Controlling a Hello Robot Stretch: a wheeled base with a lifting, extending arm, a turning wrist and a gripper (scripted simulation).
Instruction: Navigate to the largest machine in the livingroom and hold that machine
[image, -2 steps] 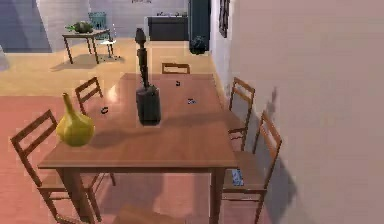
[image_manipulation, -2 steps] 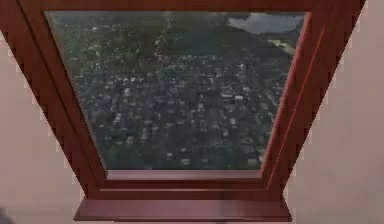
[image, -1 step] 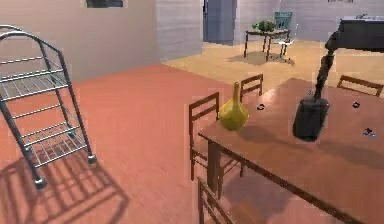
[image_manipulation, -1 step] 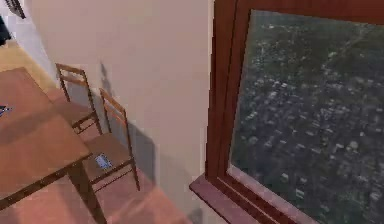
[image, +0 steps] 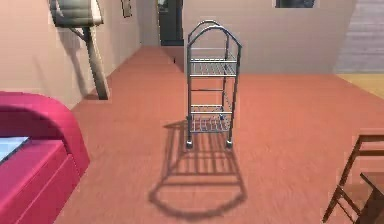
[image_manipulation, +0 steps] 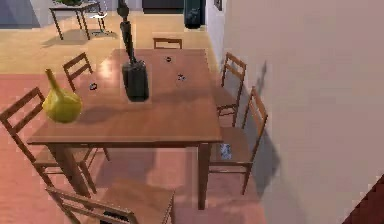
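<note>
Sofa (image: 42, 128) left, wire rack (image: 213, 68) ahead (open floor (image: 130, 108) between).

1. A wire shelf rack (image: 212, 85) on small wheels stood upright in the middle of the terracotta floor (image: 290, 130), its barred shadow falling in front of it.
2. A magenta sofa (image: 35, 140) sat at the forward view's lower left corner.
3. Part of a wooden chair (image: 358, 180) showed at that view's lower right edge.
4. A wooden dining table (image_manipulation: 160, 115) stood near a pale wall (image_manipulation: 310, 90), with 6 wooden dining chairs (image_manipulation: 245, 135) around it.
5. A yellow gourd-shaped vase (image_manipulation: 60, 102) stood near the tabletop's left corner.
6. A dark vase (image_manipulation: 135, 80) stood upright near the tabletop's middle.
7. A small side table (image_manipulation: 80, 15) stood well apart, far behind the dining table.
</note>
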